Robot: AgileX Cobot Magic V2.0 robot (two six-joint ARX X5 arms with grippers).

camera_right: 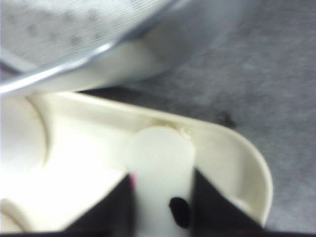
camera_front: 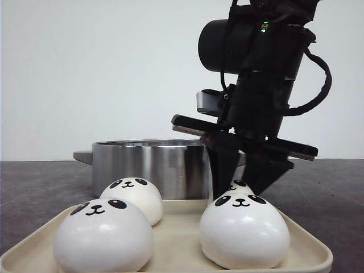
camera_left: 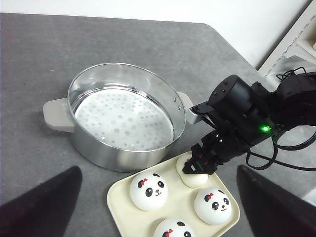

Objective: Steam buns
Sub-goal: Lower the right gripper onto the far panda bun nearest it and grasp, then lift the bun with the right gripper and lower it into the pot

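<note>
Buns (camera_front: 103, 235) with panda faces, four of them, sit on the cream tray (camera_left: 123, 196) right in front of the steel steamer pot (camera_left: 123, 115). Right gripper (camera_front: 243, 181) is down on the back-right bun (camera_right: 162, 187), fingers squeezed against both its sides, bun still on the tray. Left gripper (camera_left: 158, 207) hangs back above the table, jaws spread wide, holding nothing.
</note>
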